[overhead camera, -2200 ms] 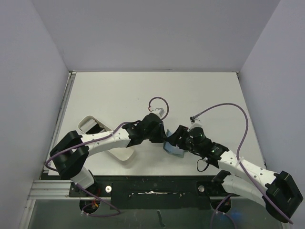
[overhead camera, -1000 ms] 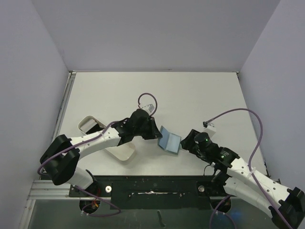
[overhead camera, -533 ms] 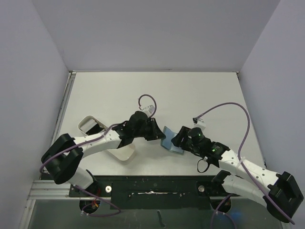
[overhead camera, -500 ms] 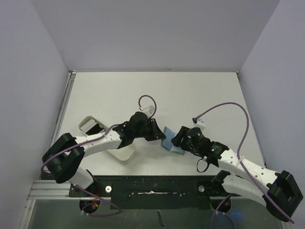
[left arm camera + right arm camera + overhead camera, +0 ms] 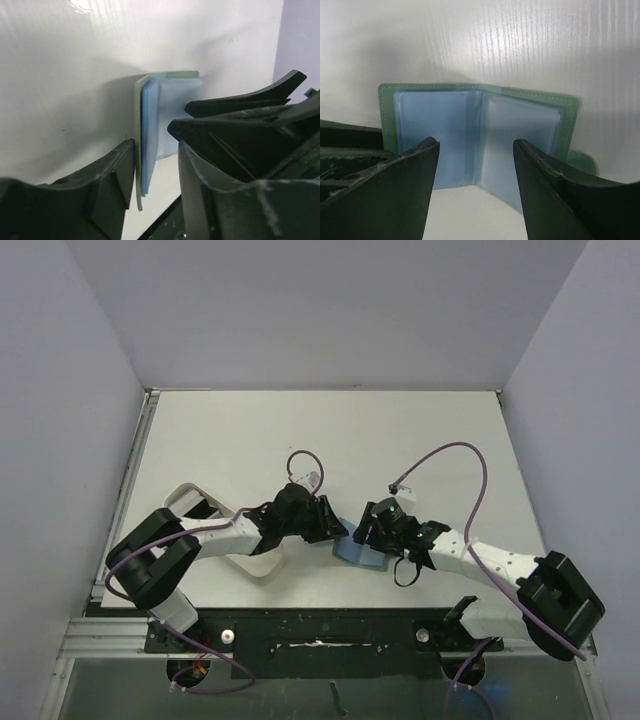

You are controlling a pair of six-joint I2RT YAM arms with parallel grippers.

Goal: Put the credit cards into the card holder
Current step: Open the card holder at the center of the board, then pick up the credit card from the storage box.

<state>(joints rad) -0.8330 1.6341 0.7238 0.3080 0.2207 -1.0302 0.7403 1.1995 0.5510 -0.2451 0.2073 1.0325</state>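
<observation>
card holder (image 5: 352,552) rests on the table (image 5: 420,430), near the front edge and about midway across, right between my two grippers. it's open: in the right wrist view i see both light blue slotted leaves of the card holder (image 5: 480,120) inside a sage green border, with the fold running up the middle. a green blob pokes out past its lower right corner. probably the snap tab, but it's too blurred for me to be sure.

left gripper (image 5: 336,532) comes in from the left. in its wrist view one leaf of the holder (image 5: 170,115) stands on edge between the fingers (image 5: 117,180). it sits close to the finger on the left of that view, and bare table shows between it and the other, so i read the jaws as parted, not clamping.

right gripper (image 5: 368,538) comes in from the right, tips at the holder's right part. its fingers (image 5: 405,180) are spread wide with nothing pinched.

white tray (image 5: 190,502) lies to the left, partly under the left arm.
</observation>
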